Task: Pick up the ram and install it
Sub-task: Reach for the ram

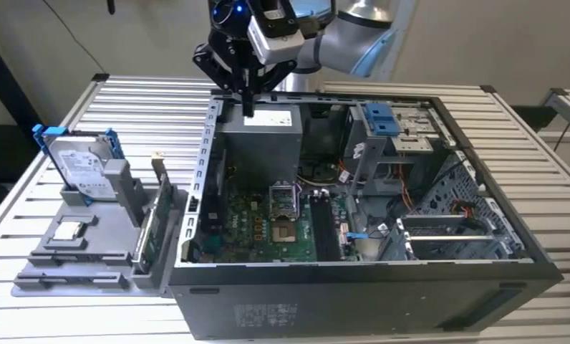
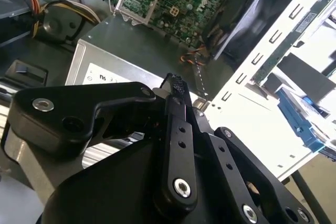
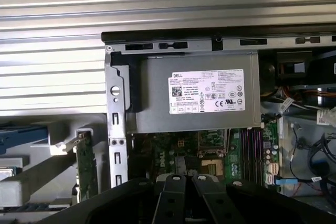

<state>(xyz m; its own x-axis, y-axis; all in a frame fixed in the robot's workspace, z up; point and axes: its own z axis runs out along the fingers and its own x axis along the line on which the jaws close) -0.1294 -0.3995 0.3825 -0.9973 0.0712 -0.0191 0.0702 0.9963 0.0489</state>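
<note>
My gripper [image 1: 250, 107] hangs shut over the back left corner of the open computer case [image 1: 514, 236], just above the grey power supply [image 1: 261, 140]. In the second wrist view the black fingers [image 2: 176, 83] are pressed together with nothing between them. I cannot pick out the ram with certainty. A green board [image 1: 147, 233] stands on edge in the grey holder [image 1: 84, 251] at the exterior view's left, also seen in the first wrist view [image 3: 85, 166]. The dark memory slots [image 1: 324, 229] lie on the motherboard beside the processor socket [image 1: 283, 201].
A silver hard drive with blue rails [image 1: 79, 168] stands upright in the holder. Inside the case are a drive cage with a blue latch [image 1: 385, 122] and loose cables [image 1: 409, 208]. The case and holder rest on a slatted metal table [image 1: 142, 107].
</note>
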